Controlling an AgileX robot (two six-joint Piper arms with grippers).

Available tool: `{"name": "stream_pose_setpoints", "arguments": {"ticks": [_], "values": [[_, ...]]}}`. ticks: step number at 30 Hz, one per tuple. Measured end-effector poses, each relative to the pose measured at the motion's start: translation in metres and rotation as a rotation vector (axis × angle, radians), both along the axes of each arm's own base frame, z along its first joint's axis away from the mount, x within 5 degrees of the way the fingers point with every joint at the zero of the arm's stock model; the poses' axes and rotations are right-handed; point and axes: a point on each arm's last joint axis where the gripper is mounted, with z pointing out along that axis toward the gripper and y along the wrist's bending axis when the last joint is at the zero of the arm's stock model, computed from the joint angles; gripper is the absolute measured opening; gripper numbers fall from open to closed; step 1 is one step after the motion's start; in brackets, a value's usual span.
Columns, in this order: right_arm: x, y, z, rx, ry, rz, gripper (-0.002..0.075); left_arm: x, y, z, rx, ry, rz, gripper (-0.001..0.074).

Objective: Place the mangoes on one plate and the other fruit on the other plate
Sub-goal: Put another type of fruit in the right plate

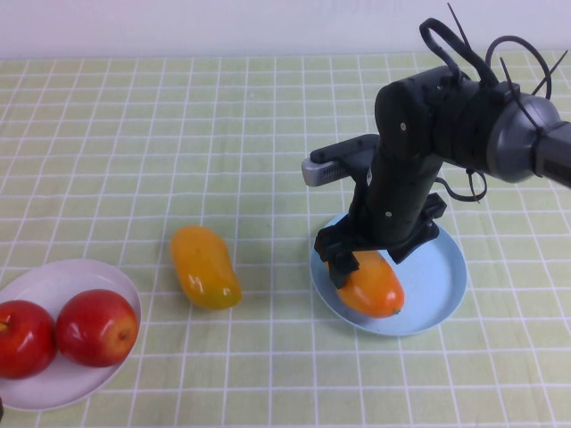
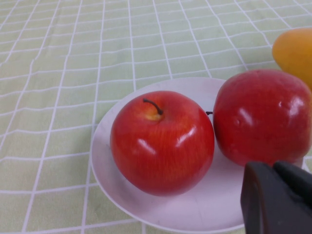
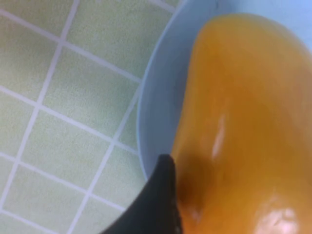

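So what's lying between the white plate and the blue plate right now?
One mango, lying on the tablecloth between the white plate and the blue plate, seen in the high view.

White plate (image 2: 146, 209): round, shallow, resting on the worktop (image 2: 58, 73), which wears a pale green cloth with a white grid. Two red apples on the plate, side by side and touching or nearly so. First apple (image 2: 163, 141): glossy, stem and yellowish dimple facing up, near the plate's middle. Second apple (image 2: 263, 117): beside the first, toward the plate's edge. Mango (image 2: 295, 51): yellow-orange, partly cut off, off the plate, just beyond the second apple. Left gripper (image 2: 278, 197): black, jaws shut, over the plate's rim near the second apple.
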Motion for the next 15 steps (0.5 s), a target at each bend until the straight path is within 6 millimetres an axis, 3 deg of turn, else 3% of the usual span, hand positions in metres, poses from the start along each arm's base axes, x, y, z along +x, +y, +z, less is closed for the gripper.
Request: {"name": "stream_pose_setpoints", "arguments": {"ticks": [5,8,12,15], "values": [[-0.002,-0.001,0.003,-0.005,0.008,0.001,0.0681,0.0,0.0,0.0,0.0,0.0,0.0,0.0002],[-0.004,0.007,0.02,0.016,-0.017,0.021,0.0681,0.0,0.0,0.0,0.0,0.0,0.0,0.0002],[-0.016,0.043,0.048,0.12,-0.077,0.086,0.0676,0.0,0.0,0.0,0.0,0.0,0.0,0.0002],[-0.025,0.078,0.059,0.195,-0.117,0.15,0.0659,0.0,0.0,0.0,0.0,0.0,0.0,0.0002]]}}
